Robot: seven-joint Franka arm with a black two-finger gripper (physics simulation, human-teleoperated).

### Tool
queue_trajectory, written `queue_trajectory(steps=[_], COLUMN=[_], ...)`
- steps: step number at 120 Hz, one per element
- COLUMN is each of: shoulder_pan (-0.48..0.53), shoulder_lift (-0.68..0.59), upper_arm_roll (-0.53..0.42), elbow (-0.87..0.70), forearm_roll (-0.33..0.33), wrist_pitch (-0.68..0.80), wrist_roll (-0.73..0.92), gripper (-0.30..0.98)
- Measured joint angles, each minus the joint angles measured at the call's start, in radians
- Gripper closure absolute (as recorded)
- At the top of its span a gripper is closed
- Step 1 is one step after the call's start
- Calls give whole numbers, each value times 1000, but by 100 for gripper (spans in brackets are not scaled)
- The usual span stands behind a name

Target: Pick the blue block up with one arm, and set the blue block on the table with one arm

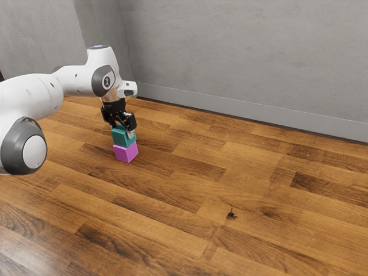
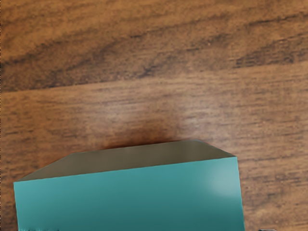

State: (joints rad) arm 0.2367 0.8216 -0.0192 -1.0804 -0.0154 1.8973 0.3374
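Observation:
My gripper (image 1: 123, 122) is low over the teal-blue block (image 1: 122, 137), reaching down around its upper part. This block stands upright directly above a magenta block (image 1: 126, 152), with no clear gap between the two. In the wrist view the blue block (image 2: 130, 197) is large at the lower edge, just under my hand, and one of its sides is in shade. The contact between gripper and block is too hidden to judge.
The wooden surface (image 1: 190, 172) spreads around the stack. A small dark object (image 1: 231, 214) lies on it toward the exterior view's lower middle. A grey wall (image 1: 241, 52) with a baseboard (image 1: 253, 109) rises behind.

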Motion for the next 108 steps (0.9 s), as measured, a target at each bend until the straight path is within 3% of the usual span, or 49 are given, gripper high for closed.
queue_trajectory(steps=[36, 74, 108], shoulder_pan=[0, -3, -144], shoulder_lift=[-3, -35, -7], upper_arm_roll=[1, -23, -37], elbow=[0, 1, 6], forearm_roll=[-1, 5, 7], wrist_pitch=[0, 0, 3], wrist_roll=[-1, -6, -22], gripper=[26, 30, 30])
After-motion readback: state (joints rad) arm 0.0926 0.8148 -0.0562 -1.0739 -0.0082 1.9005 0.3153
